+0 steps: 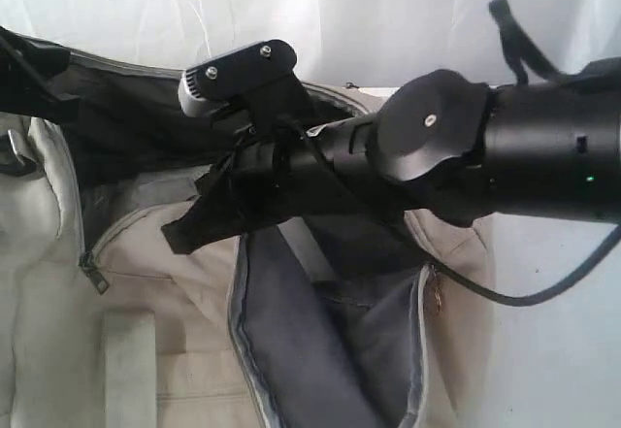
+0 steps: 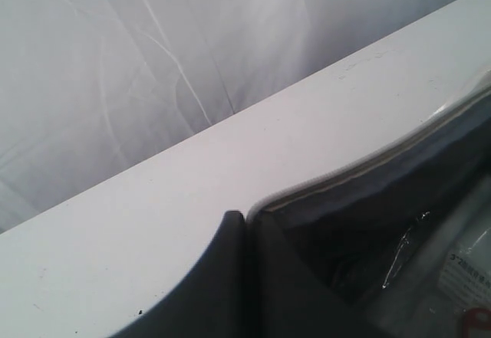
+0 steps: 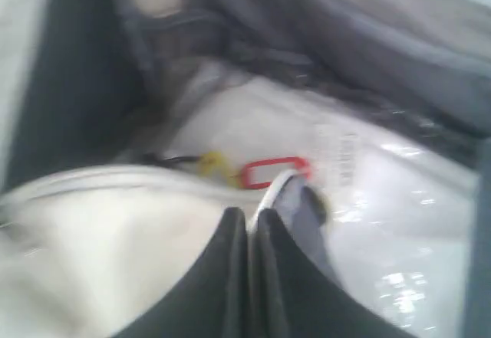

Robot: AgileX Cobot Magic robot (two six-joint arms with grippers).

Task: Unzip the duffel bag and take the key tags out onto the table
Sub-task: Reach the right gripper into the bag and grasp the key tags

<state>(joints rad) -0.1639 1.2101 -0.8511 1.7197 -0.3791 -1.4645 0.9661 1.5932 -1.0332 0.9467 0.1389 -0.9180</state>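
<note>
The cream duffel bag (image 1: 184, 350) lies unzipped, its dark grey lining (image 1: 310, 350) showing. My left gripper (image 2: 245, 219), at the far left in the exterior view (image 1: 44, 88), is shut on the bag's zipper rim (image 2: 368, 165) and holds it up beside the white table (image 2: 153, 223). Reaching across from the right, my right gripper (image 3: 247, 215) (image 1: 177, 238) is shut on the cream edge of the opening (image 3: 115, 181). Just beyond its fingertips, inside the bag, lie the key tags: a red one (image 3: 276, 171) and a yellow one (image 3: 211, 162). The other tags are hidden.
Clear crinkled plastic (image 3: 383, 223) lies on the bag's floor under the tags, also glimpsed from the left wrist (image 2: 453, 269). A zipper pull (image 1: 93, 275) hangs on the bag's front. A white curtain (image 1: 388, 11) forms the backdrop. My right arm (image 1: 524, 147) spans the bag.
</note>
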